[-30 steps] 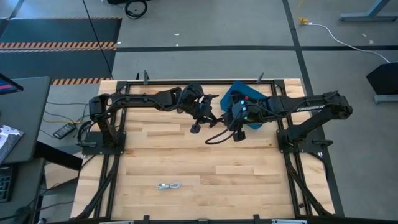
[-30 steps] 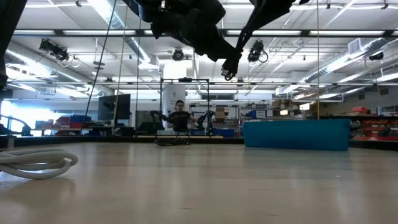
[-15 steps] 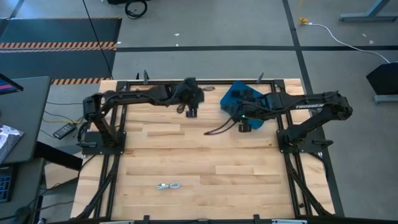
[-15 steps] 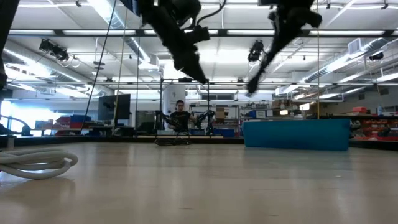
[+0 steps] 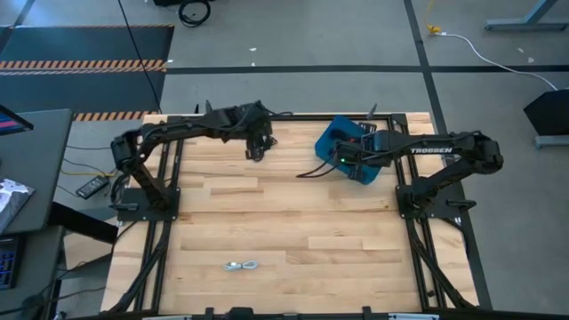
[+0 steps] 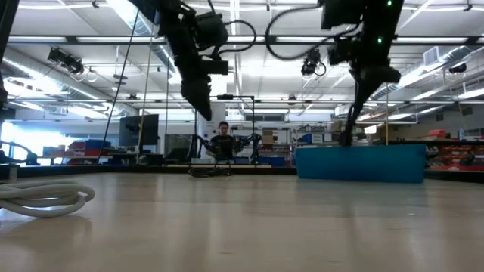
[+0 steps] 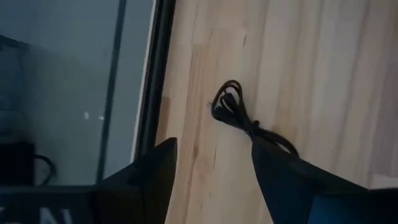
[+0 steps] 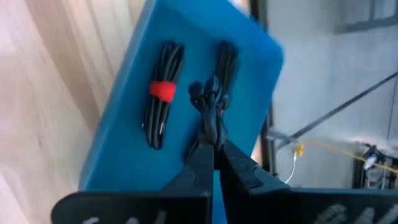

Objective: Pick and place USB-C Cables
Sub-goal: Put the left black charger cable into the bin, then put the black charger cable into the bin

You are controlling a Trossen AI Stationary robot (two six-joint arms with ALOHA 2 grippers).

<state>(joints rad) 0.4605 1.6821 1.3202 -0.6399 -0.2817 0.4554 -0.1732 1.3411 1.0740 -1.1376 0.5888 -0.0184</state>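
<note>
Five cables are counted: three black (image 8: 211,115), one black with a red band (image 8: 161,93), one white-grey (image 5: 241,265).

- The right tool (image 8: 213,140) has its two dark fingers (image 8: 200,163) pressed together, pinching a black cable (image 8: 210,106) whose plug ends bunch just beyond the fingertips
- Beneath it lies a blue tray (image 8: 186,106), tilted across the view, resting on the pale wooden bench (image 8: 56,93)
- A black cable with a red band (image 8: 161,93) lies lengthwise on the tray, beside the held cable; another black cable (image 8: 227,62) lies on the tray past the fingers, partly hidden by them
- Beyond the tray's far edge: a dark frame rail (image 8: 258,15), grey floor, and a thin white cord with a yellow plug (image 8: 299,150)
</note>
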